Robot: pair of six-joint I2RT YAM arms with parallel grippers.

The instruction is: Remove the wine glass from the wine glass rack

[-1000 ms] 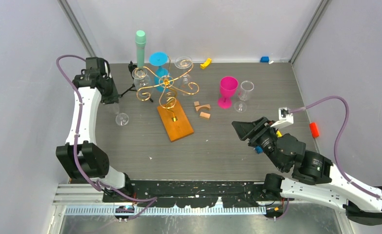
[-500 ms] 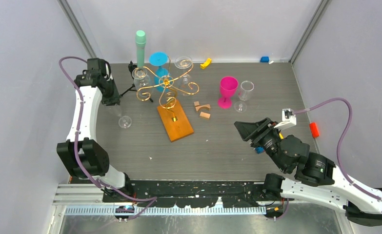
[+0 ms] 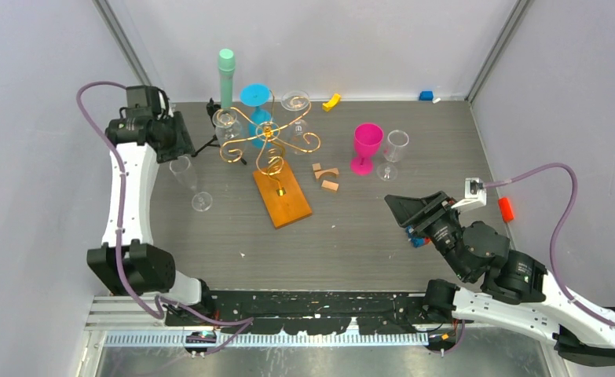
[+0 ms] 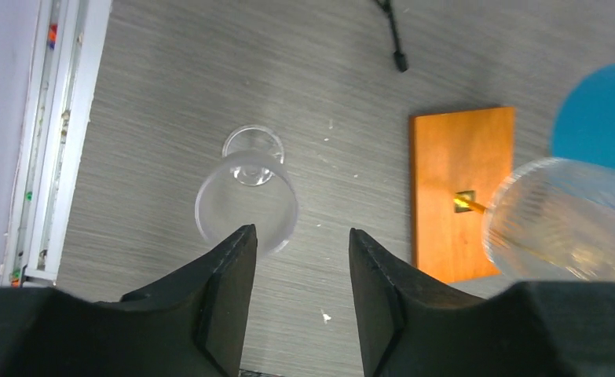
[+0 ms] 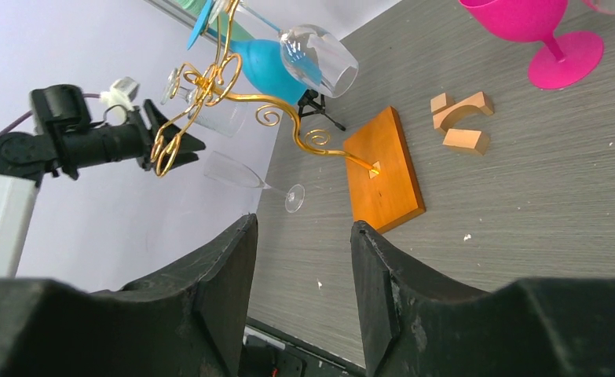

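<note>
The left pincer (image 4: 302, 236) hangs with its fingers spread and gripping nothing, pointing down at the table (image 3: 351, 236). Right beneath it stands the glass (image 4: 247, 210), a slim clear flute upright on its foot. Seen from the wrist, its rim lies by one finger rather than squarely between the two, and I can't tell whether it touches. The glass is off the rack (image 3: 284, 200) and on the table to the rack's left, near the wooden base. On the rack's gold curls hang a blue glass (image 3: 255, 96) and a ribbed clear glass (image 4: 559, 228). Across the way, the right pincer (image 5: 304, 224) is likewise parted and empty. It is over the right part of the table, well apart from the rack and facing it.
</note>
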